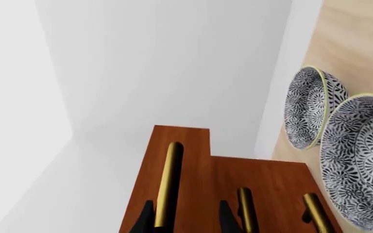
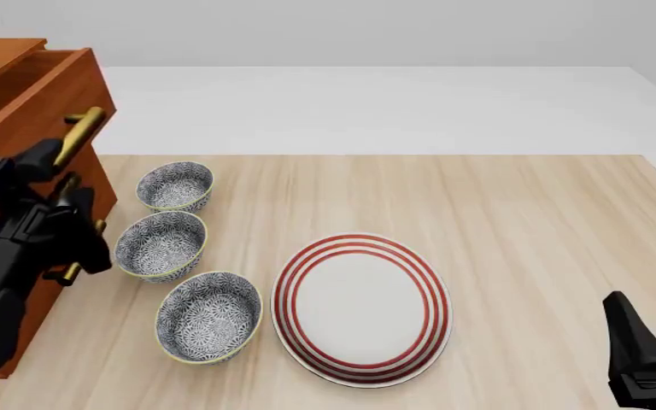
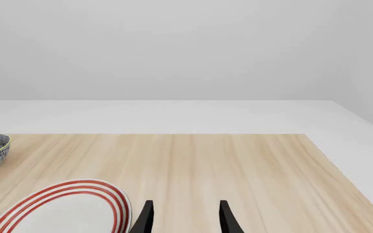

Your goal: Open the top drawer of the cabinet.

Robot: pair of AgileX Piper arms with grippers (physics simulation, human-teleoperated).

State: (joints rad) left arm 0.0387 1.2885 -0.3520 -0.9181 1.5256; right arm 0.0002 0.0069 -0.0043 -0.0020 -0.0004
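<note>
My left fingers [image 1: 151, 218] are open around the top drawer [image 1: 177, 165]'s handle [image 1: 167, 182]; right ones [image 3: 149, 216] spread, idle. Crooked pull could slip off the bar.

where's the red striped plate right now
In the front view the red-striped plate lies flat on the wooden table, near the front edge about mid-table, just right of the nearest patterned bowl.
</note>
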